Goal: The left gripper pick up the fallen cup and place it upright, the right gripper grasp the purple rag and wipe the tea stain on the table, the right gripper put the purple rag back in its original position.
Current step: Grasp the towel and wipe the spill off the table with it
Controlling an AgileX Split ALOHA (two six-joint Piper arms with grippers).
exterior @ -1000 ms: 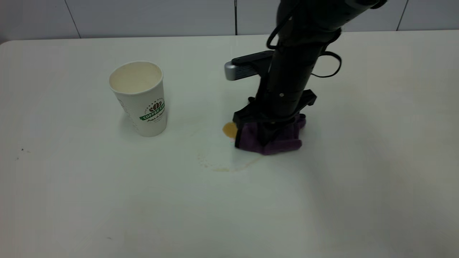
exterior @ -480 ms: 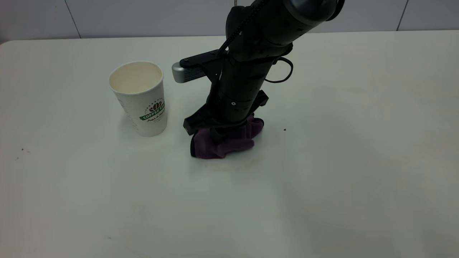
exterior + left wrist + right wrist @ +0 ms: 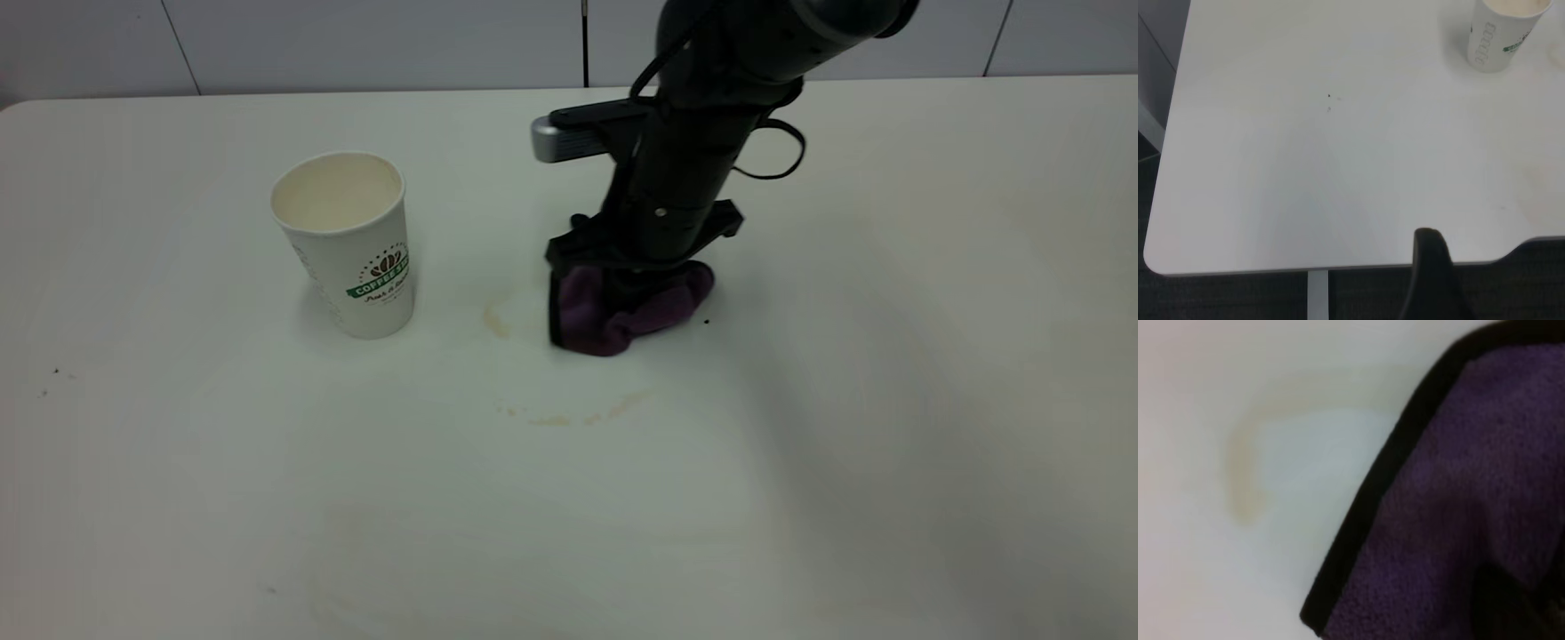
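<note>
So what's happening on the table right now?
The right gripper is pressing the purple rag onto the table, wiping up tea. Only faint smears of the tea stain show beside the rag, with a pale trail nearer the camera. The cup already stands upright to the left. The left gripper sits idle off the table's edge.

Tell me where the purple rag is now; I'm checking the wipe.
In the exterior view, the purple rag sits mid-table under the right gripper, right of the upright cup.
</note>
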